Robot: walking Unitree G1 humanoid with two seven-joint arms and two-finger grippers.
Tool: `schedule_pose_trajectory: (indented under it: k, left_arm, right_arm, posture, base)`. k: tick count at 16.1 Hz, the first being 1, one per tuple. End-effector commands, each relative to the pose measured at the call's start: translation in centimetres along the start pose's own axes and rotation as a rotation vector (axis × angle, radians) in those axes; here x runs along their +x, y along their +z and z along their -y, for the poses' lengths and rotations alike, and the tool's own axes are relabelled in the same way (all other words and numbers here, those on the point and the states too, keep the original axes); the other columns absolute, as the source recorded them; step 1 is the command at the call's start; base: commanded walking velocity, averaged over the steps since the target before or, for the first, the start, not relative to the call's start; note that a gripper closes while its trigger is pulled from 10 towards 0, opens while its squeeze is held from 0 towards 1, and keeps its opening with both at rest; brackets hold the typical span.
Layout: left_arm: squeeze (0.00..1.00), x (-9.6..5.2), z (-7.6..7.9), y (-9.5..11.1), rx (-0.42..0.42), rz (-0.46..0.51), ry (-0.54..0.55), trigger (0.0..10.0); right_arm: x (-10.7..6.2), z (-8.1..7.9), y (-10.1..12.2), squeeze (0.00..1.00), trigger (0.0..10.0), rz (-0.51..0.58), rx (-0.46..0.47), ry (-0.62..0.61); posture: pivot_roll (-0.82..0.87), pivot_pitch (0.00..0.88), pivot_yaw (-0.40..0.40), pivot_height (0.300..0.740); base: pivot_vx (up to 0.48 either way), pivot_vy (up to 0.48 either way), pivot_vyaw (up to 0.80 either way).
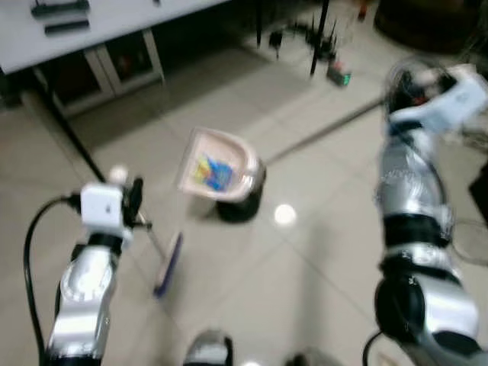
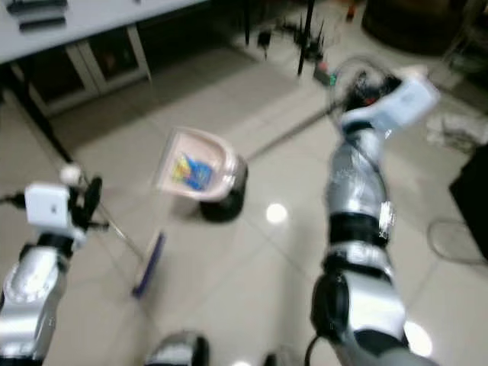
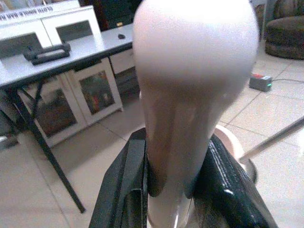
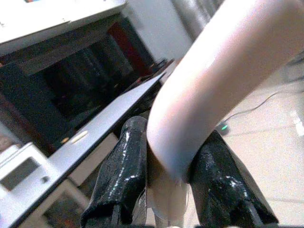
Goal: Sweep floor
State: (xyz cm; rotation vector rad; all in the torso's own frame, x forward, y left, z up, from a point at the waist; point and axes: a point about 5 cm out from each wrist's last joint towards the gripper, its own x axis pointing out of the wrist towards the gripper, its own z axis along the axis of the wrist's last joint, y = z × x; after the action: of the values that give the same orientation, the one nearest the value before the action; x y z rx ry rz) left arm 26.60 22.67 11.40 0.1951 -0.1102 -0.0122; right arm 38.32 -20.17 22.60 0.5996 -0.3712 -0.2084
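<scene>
Two tools are held: broom low, dustpan tilted up beyond it.
Left gripper (image 1: 133,200) clamps the broom (image 1: 166,264) handle, right gripper (image 2: 358,84) the dustpan (image 1: 219,171) handle; better to tip the pan's scraps into the black bin under it.

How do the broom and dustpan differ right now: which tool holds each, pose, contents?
The broom is held by the left tool; the dustpan by the right tool, each shut on a pale handle. The broom's purple head lies on the floor; the dustpan's pink scoop is held up over a black bin. The dustpan holds blue and yellow scraps; the broom carries nothing. Only the broom rests on the tile floor.
</scene>
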Motion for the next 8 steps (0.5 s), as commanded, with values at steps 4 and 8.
schedule_pose_trajectory:
  k: [4,8]
  left_arm:
    - [0.0,0.08,0.13,0.47,0.011,0.036,0.0,10.0]
    - [0.0,0.01,-0.12,0.29,0.013,0.034,0.012,10.0]
  right_arm:
    - [0.67,-0.13,2.06,0.0,10.0,0.072,0.021,0.012]
    - [0.75,-0.53,1.42,0.0,10.0,0.042,0.023,0.032]
  posture:
    - [0.08,0.103,0.056,0.74]
    - [0.09,0.095,0.05,0.74]
  base:
    - [0.47,0.0,-0.23]
    - [0.472,0.0,0.0]
